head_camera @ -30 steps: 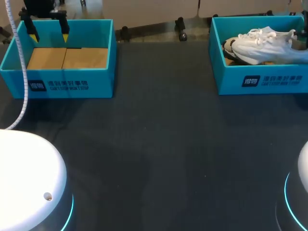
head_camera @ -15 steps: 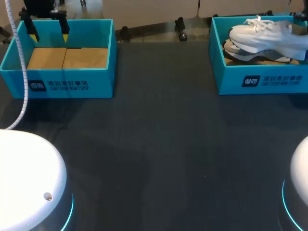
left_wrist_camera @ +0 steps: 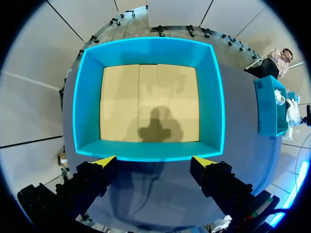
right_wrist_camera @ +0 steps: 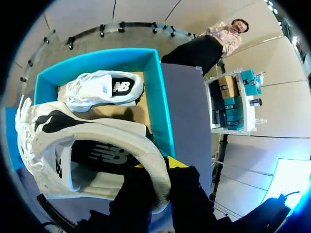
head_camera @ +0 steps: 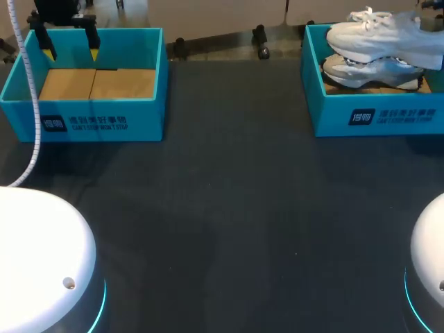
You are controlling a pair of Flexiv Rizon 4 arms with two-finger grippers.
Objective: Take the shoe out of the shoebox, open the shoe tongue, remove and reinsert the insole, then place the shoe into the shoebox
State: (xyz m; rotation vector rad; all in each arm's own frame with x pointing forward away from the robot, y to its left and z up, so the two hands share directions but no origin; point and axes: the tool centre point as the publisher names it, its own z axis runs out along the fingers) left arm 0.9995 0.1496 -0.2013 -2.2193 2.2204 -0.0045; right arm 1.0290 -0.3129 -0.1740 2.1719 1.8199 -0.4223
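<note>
The right gripper [right_wrist_camera: 158, 166] pinches the heel rim of the white shoe [head_camera: 378, 33] and holds it up, just over the right shoebox [head_camera: 374, 114] at the table's far right corner. The shoe runs along the far edge, with its toe toward the left. A second shoe [head_camera: 368, 69] lies in the box below. The left gripper [left_wrist_camera: 153, 162] is wide open and holds nothing, over the left shoebox [head_camera: 104, 121]. The table [head_camera: 229, 208] is dark.
</note>
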